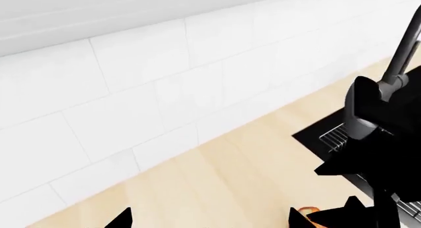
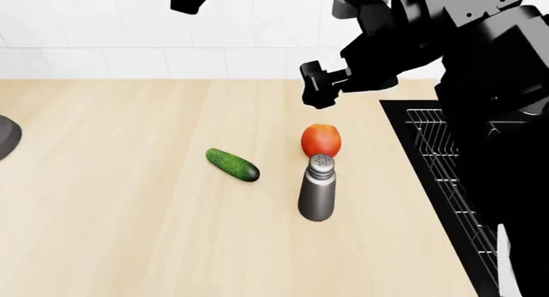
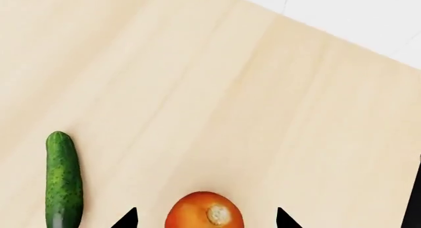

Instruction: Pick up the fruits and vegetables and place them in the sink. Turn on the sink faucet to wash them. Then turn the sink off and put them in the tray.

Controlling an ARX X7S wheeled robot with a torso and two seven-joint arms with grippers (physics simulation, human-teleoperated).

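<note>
Two pieces of produce lie on the pale wooden counter (image 2: 128, 213), neither yet lifted, so the first step, gathering them for the sink, looks to be the one in hand. Taking the steel shaker (image 2: 317, 188) as landmark: the red-orange fruit (image 2: 321, 140) sits just behind it, close but whether touching I cannot tell, and the cucumber (image 2: 233, 164) lies apart from it on the side away from the sink (image 2: 403, 117). The sink's black basin with its wire rack (image 2: 441, 162) lies on the shaker's other side, largely hidden by the right arm.

The right gripper (image 3: 205, 219) hangs above the fruit, jaws spread wide with a dark tip either side of it, holding nothing. The left gripper (image 1: 210, 220) is raised near the white tiled wall; its jaws also stand apart and empty, with the faucet (image 1: 401, 60) and rack beyond.

The next move probably calls for a straight descent over the fruit, closing gently at its widest girth while keeping clear of the shaker so near it.

The fruit is smooth, glossy and round, with a pale stem scar on top; it may roll. The cucumber is dark green, bumpy, stubby and blunt-ended. The shaker is brushed metal, cylindrical, with a perforated cap. No tray is in view.
</note>
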